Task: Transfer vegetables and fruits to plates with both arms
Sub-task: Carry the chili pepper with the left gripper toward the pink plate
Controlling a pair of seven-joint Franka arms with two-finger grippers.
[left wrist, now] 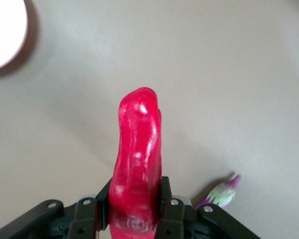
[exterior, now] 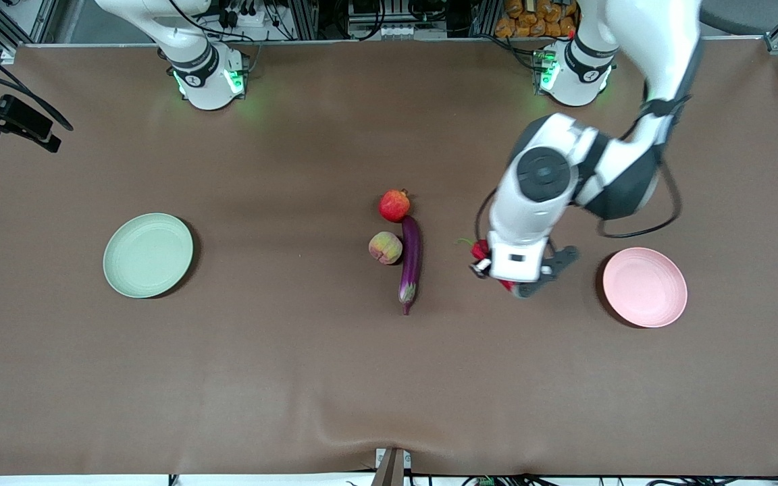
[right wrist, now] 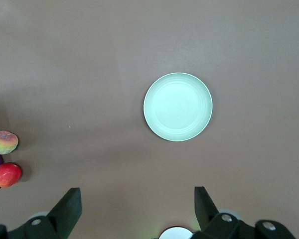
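Observation:
My left gripper (exterior: pixel 505 275) is shut on the red chili pepper (left wrist: pixel 137 149) and holds it above the table between the eggplant (exterior: pixel 410 260) and the pink plate (exterior: pixel 644 287). The chili's red body and green stem (exterior: pixel 478 248) stick out beside the hand. The pomegranate (exterior: pixel 394 205) and the peach (exterior: pixel 385 248) lie touching the eggplant at the table's middle. The green plate (exterior: pixel 148 254) sits empty toward the right arm's end. My right gripper (right wrist: pixel 138 199) is open and empty, high over the table by its base, with the green plate (right wrist: pixel 178 106) in its view.
The two arm bases (exterior: pixel 208 77) (exterior: pixel 575 74) stand along the table's edge farthest from the front camera. My black right gripper (exterior: pixel 7 118) juts in at the right arm's end. The eggplant's stem tip (left wrist: pixel 222 195) and the pink plate's rim (left wrist: pixel 2 30) show in the left wrist view.

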